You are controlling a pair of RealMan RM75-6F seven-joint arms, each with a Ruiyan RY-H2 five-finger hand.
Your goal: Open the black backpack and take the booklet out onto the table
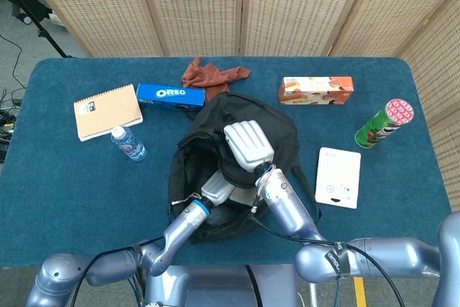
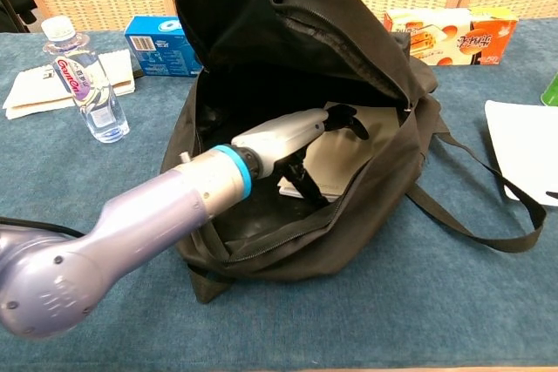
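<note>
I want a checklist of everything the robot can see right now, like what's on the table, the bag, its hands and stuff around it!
Surface: blue table, cloth-covered.
Job's things: black backpack unzipped, flap lifted; booklet still inside.
Clutter: notebook, water bottle, Oreo box, brown cloth, orange snack box, green chip can, white card.
Hands: left hand reaches inside the backpack at the booklet; a grip cannot be told. Right hand holds the flap up.
Cables: thin black ones along the arms; more on the floor, far left.
Surroundings: woven folding screens behind the table.
</note>
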